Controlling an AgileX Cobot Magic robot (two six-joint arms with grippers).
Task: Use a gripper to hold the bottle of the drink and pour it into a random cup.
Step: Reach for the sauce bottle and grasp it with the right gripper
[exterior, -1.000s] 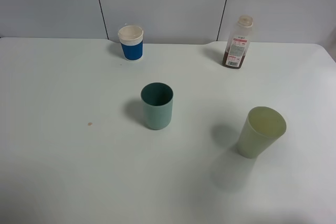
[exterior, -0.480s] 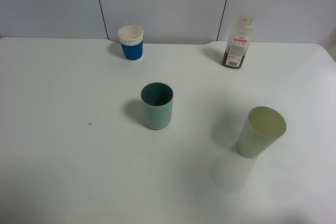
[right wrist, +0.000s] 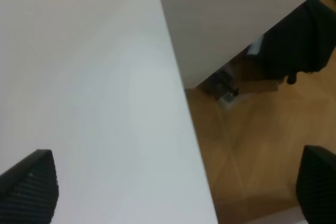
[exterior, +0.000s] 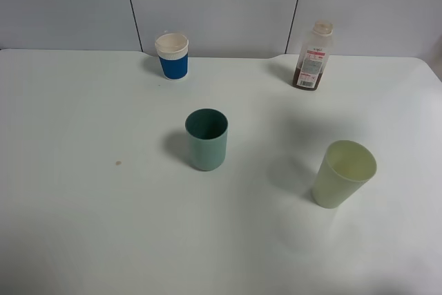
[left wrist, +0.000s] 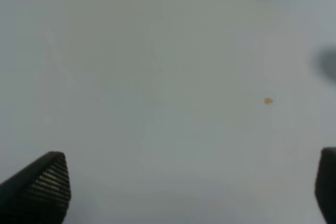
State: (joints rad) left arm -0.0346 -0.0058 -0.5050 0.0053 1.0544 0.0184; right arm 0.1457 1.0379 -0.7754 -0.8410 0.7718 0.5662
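Note:
The bottle of the drink [exterior: 312,56] stands upright at the far right of the white table, capped, with brownish drink in it. The teal-green cup [exterior: 206,139] stands upright near the middle of the table. Neither gripper shows in the exterior high view. In the left wrist view my left gripper [left wrist: 189,187] is open and empty over bare table, its black fingertips [left wrist: 44,182] wide apart. In the right wrist view my right gripper [right wrist: 176,187] is open and empty over the table's edge. Bottle and teal-green cup are out of both wrist views.
A pale yellow-green tumbler [exterior: 342,174] stands at the front right. A blue-sleeved white paper cup [exterior: 173,55] stands at the far left-centre. A small brown spot [exterior: 118,164] marks the table, also in the left wrist view [left wrist: 268,100]. Wooden floor [right wrist: 262,145] lies beyond the table edge.
The soft shadow beside the yellow-green tumbler has drifted away from the table's front. The bottle and the cups have not moved.

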